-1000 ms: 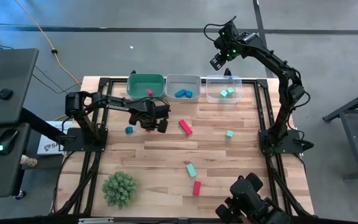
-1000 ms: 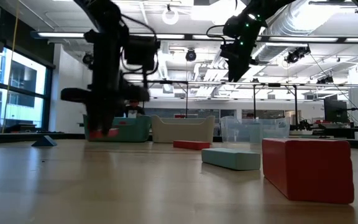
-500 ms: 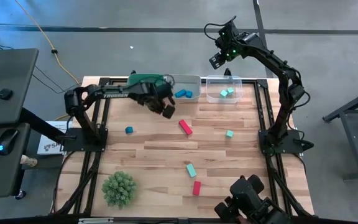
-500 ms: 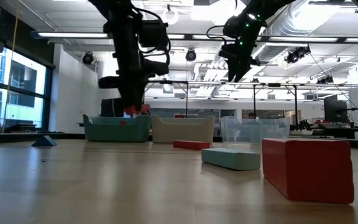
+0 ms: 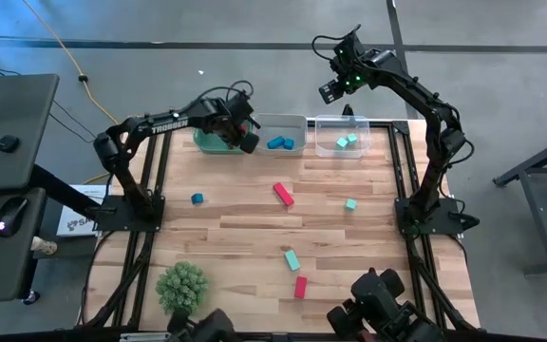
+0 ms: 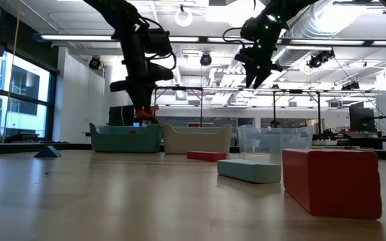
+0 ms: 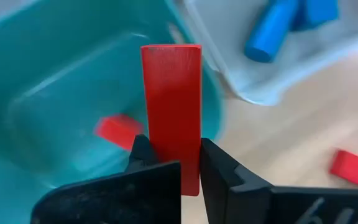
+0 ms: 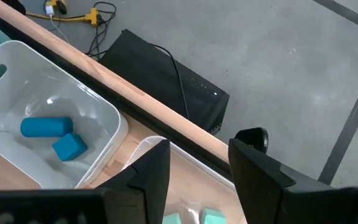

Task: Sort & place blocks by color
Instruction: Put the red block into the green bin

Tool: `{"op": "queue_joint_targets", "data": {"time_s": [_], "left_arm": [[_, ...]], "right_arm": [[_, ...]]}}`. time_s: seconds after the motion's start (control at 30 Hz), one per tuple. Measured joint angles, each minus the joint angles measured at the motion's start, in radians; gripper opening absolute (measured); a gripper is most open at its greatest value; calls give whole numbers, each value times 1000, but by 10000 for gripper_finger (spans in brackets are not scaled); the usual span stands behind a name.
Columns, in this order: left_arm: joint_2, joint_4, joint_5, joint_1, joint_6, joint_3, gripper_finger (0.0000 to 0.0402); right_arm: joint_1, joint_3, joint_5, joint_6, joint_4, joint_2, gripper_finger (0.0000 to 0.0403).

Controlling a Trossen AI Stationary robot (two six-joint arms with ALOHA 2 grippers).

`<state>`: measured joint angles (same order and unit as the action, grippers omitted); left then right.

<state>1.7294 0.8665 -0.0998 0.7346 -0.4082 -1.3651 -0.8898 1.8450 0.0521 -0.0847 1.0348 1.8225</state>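
Matt red block (image 7: 171, 112), glossy teal plastic bin (image 7: 55, 81)

Two dark jointed arms, white lettering along the left arm (image 5: 164, 122), apparently a green light on the right arm (image 5: 354, 78)

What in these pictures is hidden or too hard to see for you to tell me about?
- High view: the left gripper and arm cover most of the green bin, hiding its contents.
- Low view: bin walls hide the blocks inside.
- Left wrist view: the red block hides part of the bin floor.
- Right wrist view: the clear bin is cut off by the edge.
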Motion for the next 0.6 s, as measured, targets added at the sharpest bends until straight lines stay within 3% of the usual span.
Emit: {"op": "queue_joint_targets", "data": {"time_s": [0.6], "left_arm": [[6,46,-17,150,20,0,0]], "right_arm": [[0,0,1,-75,-1,0,154]]}}
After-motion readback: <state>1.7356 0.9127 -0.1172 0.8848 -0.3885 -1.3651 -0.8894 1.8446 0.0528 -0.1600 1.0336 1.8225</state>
